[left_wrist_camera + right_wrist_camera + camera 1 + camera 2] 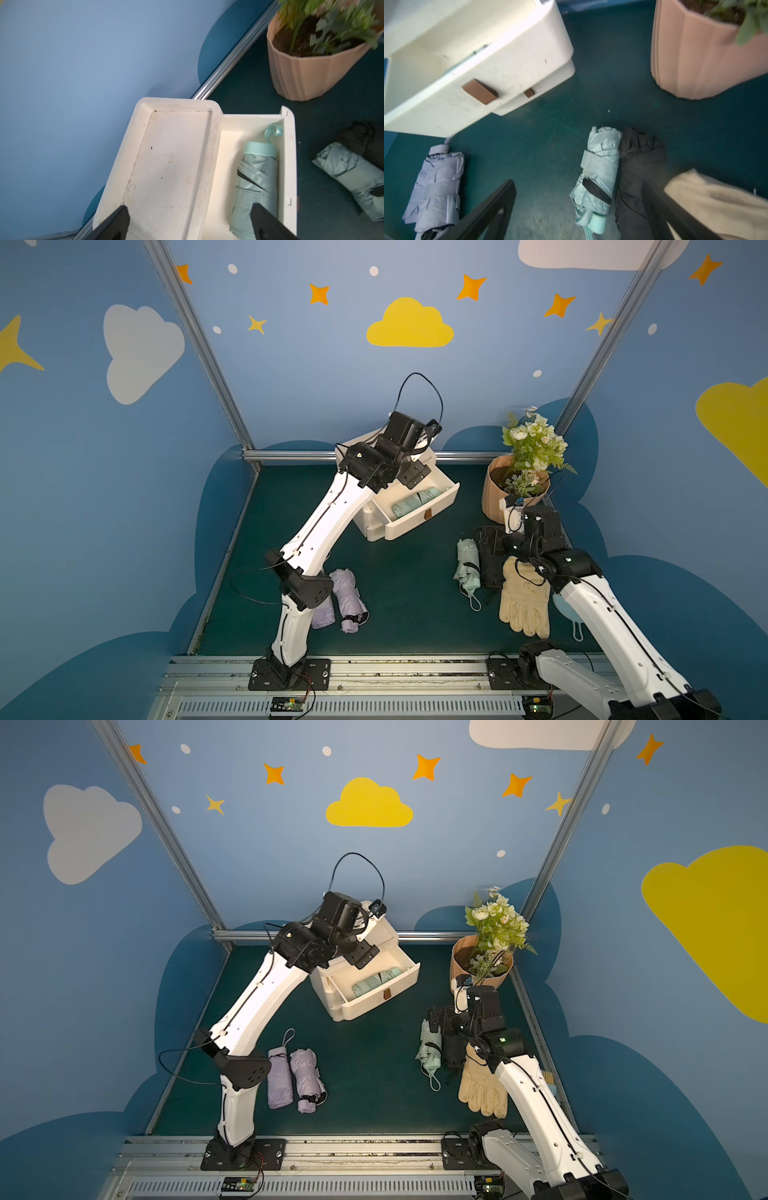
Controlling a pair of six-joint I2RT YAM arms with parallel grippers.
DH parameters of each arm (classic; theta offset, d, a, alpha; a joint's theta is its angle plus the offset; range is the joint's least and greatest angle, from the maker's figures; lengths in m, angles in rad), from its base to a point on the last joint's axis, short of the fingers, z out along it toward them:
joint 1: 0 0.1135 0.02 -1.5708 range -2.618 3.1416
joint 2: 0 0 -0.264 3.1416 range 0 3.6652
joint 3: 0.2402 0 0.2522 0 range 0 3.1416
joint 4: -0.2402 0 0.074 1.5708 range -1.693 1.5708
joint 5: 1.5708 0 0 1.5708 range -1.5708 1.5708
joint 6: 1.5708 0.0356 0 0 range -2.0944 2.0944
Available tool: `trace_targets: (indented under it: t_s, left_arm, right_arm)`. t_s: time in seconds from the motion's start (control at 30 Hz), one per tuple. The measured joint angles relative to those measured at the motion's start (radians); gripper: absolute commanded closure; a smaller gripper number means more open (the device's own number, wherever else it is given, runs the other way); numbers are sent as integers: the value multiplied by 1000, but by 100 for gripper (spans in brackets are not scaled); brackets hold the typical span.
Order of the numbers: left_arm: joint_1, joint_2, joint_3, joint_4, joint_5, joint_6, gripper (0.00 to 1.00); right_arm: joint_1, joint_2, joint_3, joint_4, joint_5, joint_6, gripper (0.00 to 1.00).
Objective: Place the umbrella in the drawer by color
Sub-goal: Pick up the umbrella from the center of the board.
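Inside open drawer [289,158], mint umbrella [256,182]

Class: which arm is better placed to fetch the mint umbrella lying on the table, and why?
Right. The right gripper hangs open above the mint umbrella; the left gripper is open over the drawer unit, farther off.

Evenly, softly lit from overhead, shadows faint; top views bowed at edges; wrist views blurred at plant [328,22] and drawer front [477,68].
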Motion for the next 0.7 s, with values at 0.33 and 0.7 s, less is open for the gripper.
trace_targets:
  t_s: [0.33, 0.7]
  left_arm:
    - [12, -562, -826, 417, 150, -215, 0]
    - [14, -954, -1294, 680, 130, -367, 0]
  right_arm:
    - [0, 142, -85, -10, -82, 64, 8]
    - [64, 410, -48, -34, -48, 80, 9]
